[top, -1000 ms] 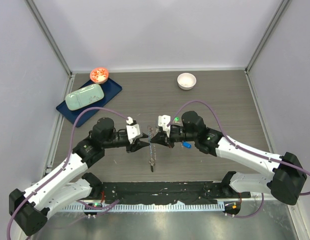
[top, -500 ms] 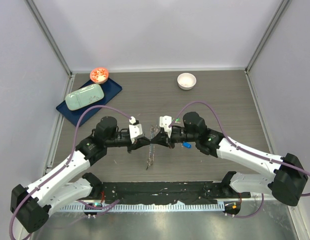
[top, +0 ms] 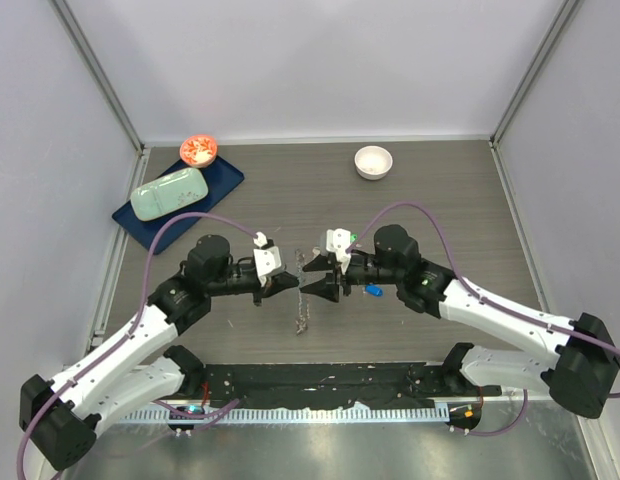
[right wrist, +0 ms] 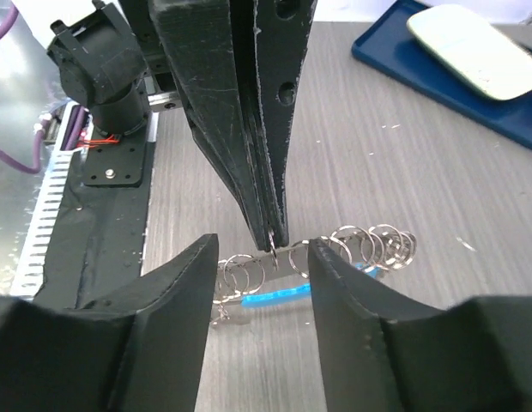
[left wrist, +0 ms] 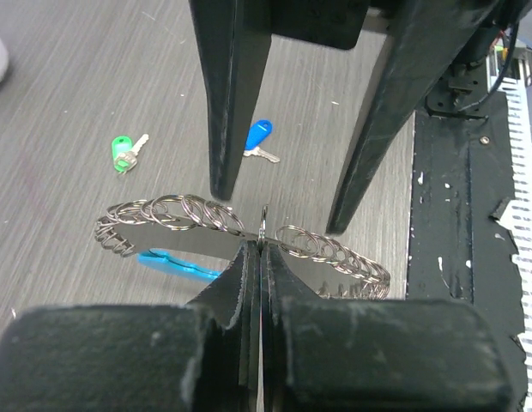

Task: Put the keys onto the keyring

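Woodgrain grey tabletop inside pale-walled booth; above silvery ring-chain keyring, left gripper pinches one of its rings, right gripper stands parted.

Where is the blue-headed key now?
In the top view, the blue key lies on the table beside the right arm's wrist, to the right of the keyring.

Grey wood-grain tabletop, navy tray at ten o'clock, white bowl at one o'clock, blue-headed key and green-headed key near centre.
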{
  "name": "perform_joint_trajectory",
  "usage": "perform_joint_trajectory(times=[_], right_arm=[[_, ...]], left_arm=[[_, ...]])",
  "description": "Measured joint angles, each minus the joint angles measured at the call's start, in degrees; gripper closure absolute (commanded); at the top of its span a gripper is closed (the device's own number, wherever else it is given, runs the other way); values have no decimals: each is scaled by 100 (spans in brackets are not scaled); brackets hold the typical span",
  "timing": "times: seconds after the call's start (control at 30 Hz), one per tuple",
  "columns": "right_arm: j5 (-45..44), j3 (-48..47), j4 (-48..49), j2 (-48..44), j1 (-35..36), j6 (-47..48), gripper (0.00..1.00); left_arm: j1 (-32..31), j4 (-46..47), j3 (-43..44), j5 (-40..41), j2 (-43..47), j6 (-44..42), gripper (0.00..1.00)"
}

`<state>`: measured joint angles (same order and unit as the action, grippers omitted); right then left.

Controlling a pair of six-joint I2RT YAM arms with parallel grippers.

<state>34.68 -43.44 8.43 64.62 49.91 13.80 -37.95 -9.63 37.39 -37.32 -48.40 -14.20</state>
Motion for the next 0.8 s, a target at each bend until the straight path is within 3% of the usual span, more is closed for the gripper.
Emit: perform_joint_trajectory(times=[0.27,0.67,0.8], right_arm=[[-649,136,146,-691,2,-404,40],[-925,549,457,-632,0,-778,60],[-876,664,603,-531,0,-824,62]], left_arm=[[20,702,-468,284,282,798,100],[20,1373,-710,273,522,1279,100],[20,1537,-765,249,555,1333,100]])
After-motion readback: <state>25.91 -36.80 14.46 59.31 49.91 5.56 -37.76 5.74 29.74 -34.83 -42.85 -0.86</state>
